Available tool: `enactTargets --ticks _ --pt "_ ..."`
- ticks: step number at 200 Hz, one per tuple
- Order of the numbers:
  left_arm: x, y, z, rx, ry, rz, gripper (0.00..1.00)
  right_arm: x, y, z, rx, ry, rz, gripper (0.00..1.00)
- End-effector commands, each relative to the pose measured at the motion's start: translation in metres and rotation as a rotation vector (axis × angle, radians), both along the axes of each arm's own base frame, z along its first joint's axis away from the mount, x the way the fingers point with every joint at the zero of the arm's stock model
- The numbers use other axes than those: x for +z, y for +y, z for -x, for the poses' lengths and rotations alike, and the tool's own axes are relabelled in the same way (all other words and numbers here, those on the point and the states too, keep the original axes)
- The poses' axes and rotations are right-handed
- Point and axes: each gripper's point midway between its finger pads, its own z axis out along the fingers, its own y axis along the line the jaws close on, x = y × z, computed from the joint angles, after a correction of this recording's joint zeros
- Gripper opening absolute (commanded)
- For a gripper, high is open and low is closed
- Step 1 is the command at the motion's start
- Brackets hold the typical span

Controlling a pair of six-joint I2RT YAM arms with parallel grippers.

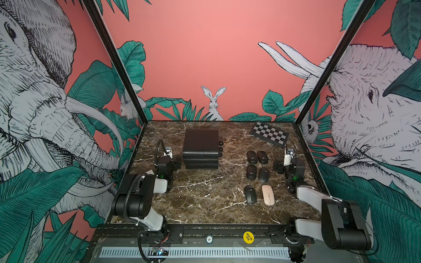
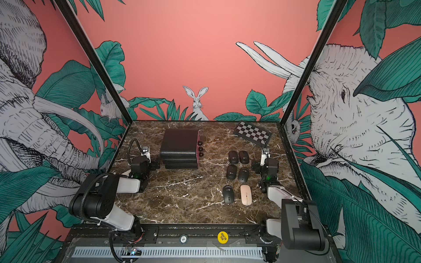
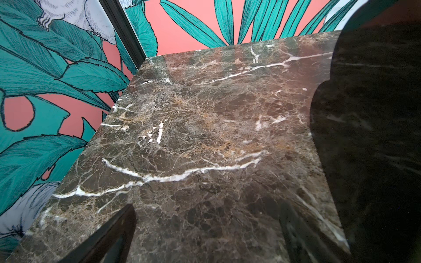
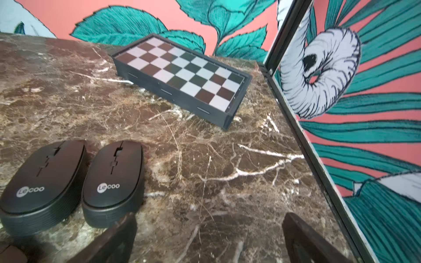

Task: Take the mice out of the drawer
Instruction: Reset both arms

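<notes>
Beside black mice [image 4: 113,173], right claw [image 4: 209,219] wide open, gripping nothing.

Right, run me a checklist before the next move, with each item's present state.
1. All six out on the table, five black mice plus the pink mouse: ok.
2. Is the right gripper open and empty: ok.
3. Is the left gripper open and empty: ok.
4. Do the drawers of the drawer unit look flush shut: ok.
5. Nothing left inside the drawers: cannot tell.
</notes>
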Motion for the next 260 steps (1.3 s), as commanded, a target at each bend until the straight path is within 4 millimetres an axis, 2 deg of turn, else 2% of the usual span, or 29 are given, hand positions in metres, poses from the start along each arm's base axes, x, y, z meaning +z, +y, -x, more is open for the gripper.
enactTargets --ticks 1,15,22,36,45,57,69,83,260 --pt "0.016 0.0 -0.005 -0.008 -0.051 -0.004 0.99 0.002 0.011 -0.022 0.064 0.015 -0.027 0.99" --pt "0.016 0.0 -0.005 -0.008 -0.052 -0.004 0.99 0.009 0.025 -0.03 0.121 -0.066 -0.083 0.98" --pt "0.016 0.0 -0.005 -0.009 -0.051 -0.004 0.99 0.004 0.029 -0.03 0.135 -0.066 -0.072 0.99" --pt "0.015 0.0 -0.005 -0.009 -0.05 -0.004 0.99 -0.012 0.027 -0.03 0.11 -0.068 -0.045 0.98" --pt "0.016 0.0 -0.005 -0.009 -0.05 -0.005 0.99 -0.011 0.022 -0.037 0.075 -0.1 -0.056 0.98" --pt "0.016 0.0 -0.006 -0.01 -0.049 -0.005 0.99 -0.017 0.018 -0.033 0.053 -0.032 -0.052 0.99" --pt "0.016 0.0 -0.005 -0.008 -0.051 -0.005 0.99 -0.013 0.018 -0.036 0.055 -0.077 -0.055 0.99" --pt "0.015 0.0 -0.005 -0.008 -0.049 -0.005 0.99 -0.017 0.018 -0.034 0.052 -0.037 -0.052 0.99" --pt "0.014 0.001 -0.008 -0.014 -0.041 0.005 0.99 -0.015 0.018 -0.034 0.052 -0.05 -0.047 0.99"
